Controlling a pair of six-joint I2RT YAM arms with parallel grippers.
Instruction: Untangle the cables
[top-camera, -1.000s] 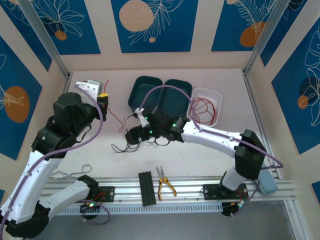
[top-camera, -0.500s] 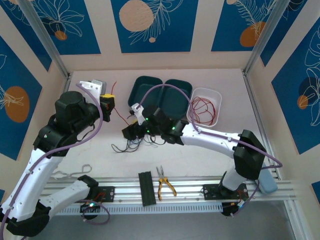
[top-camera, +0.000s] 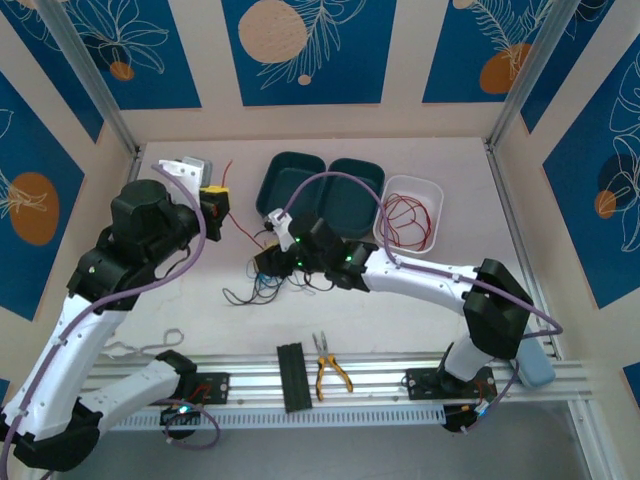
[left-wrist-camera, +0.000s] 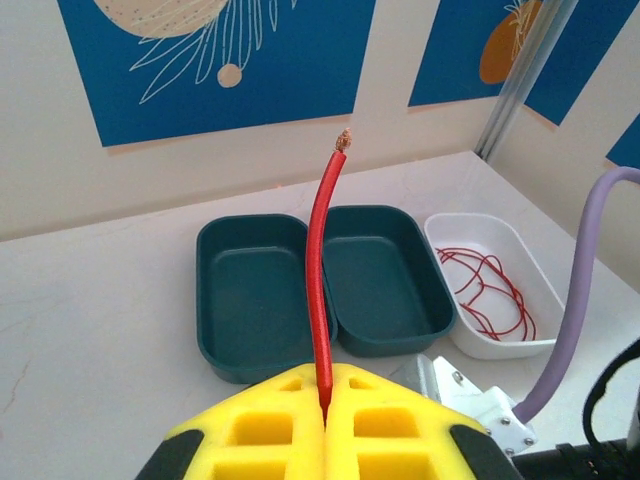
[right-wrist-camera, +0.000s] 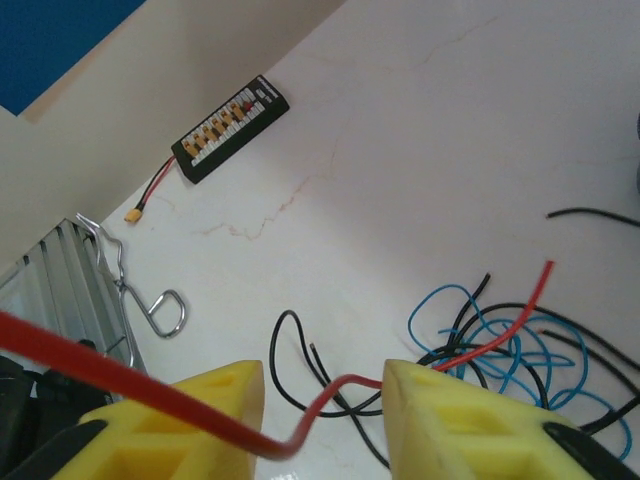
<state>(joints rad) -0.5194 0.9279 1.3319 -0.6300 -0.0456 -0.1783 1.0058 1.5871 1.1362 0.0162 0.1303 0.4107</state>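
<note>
Near the middle of the table (top-camera: 440, 300) lies a messy heap of cables (top-camera: 265, 290), thin strands looped over each other. Seen from the right wrist, the blue cable (right-wrist-camera: 490, 345) curls in rings and the black cable (right-wrist-camera: 288, 350) crosses it, both flat on the table. One red cable (left-wrist-camera: 320, 270) is lifted up off the heap. The left gripper (left-wrist-camera: 325, 385) has its yellow fingers pressed tight together on that red cable, and the bare tip of the cable sticks up in the air. From above, the left gripper (top-camera: 213, 200) hangs over the back left part of the table. The right gripper (right-wrist-camera: 322, 385) is well above the table, over the back side of the heap, with its two yellow fingers spread apart. The red cable runs through the gap between them with a bend in it, and its other end reaches over the blue rings. Two dark green trays (top-camera: 320, 190) sit side by side at the back edge, touching each other. Just to their right is a white tub (top-camera: 412, 179) with more red cables (top-camera: 405, 215) coiled inside. At the front edge a pair of pliers (top-camera: 328, 368) with yellow handles lies on the metal rail, near a black bar (top-camera: 291, 377). A black plug strip (right-wrist-camera: 230, 125) lies close to the table's edge, well apart from the heap.
</note>
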